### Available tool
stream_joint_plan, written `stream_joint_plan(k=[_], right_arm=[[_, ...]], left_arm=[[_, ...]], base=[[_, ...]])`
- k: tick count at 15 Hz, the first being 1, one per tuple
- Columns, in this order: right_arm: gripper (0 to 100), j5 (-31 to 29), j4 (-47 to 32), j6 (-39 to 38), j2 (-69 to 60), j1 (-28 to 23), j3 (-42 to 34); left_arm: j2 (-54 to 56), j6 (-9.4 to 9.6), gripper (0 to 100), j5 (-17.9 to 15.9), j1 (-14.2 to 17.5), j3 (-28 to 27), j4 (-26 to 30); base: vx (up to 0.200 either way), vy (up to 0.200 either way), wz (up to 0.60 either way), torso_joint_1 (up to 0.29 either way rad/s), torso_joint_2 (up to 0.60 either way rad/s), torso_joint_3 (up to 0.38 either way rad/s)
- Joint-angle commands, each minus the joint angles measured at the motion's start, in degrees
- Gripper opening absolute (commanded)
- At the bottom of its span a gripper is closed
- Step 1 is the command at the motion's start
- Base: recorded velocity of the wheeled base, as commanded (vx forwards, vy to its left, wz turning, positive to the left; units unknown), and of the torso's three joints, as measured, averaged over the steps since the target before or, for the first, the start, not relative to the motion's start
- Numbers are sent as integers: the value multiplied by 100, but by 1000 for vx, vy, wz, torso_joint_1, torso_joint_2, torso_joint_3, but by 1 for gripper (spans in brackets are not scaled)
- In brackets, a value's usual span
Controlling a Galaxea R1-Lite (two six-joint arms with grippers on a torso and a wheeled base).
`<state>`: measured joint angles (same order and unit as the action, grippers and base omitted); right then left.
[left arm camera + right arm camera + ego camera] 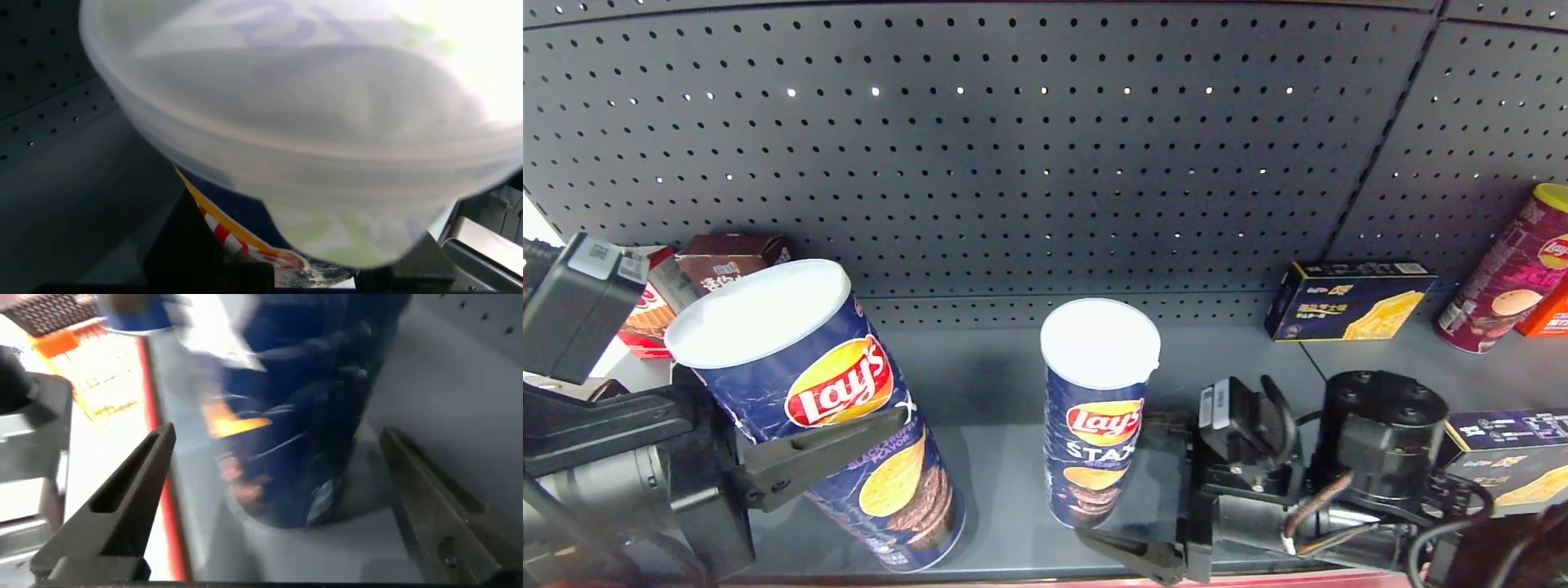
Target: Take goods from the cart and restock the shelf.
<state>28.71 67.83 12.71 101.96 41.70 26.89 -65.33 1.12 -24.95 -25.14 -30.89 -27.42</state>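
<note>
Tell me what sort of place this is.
Probably a shop, or a mock-up of one: a grey shelf with a pegboard back, a snack box on it, an upright chip canister and a tilted chip canister.

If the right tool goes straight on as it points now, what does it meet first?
The upright dark blue chip tube with a white lid, standing ahead in line with the open right tool. The remaining distance is hard to judge.
</note>
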Motion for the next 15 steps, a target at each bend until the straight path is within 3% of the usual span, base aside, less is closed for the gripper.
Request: stream_joint_plan(k=[1, 5, 11, 14, 15], right_arm=[[100, -120, 2, 3, -1302, -171, -677], [100, -164, -59, -6, -2602, -725, -1239], [100, -410, -68, -59, -3877, -2509, -1960], [100, -410, -270, -252, -4642, -3661, -2601], [100, -419, -358, -313, -4809, -3801, -2689]], left_arm=[[47, 2, 0, -1, 0, 48, -1], [38, 2, 0, -1, 0, 57, -1], [108, 2, 0, 17, 0, 48, -9], [319, 2, 0, 26, 0, 83, 26], [337, 2, 0, 17, 0, 92, 26]], base=[[0, 0, 0, 0, 0, 0], [0, 0, 0, 0, 0, 0], [0, 0, 0, 0, 0, 0], [0, 0, 0, 0, 0, 0], [0, 0, 0, 0, 0, 0]])
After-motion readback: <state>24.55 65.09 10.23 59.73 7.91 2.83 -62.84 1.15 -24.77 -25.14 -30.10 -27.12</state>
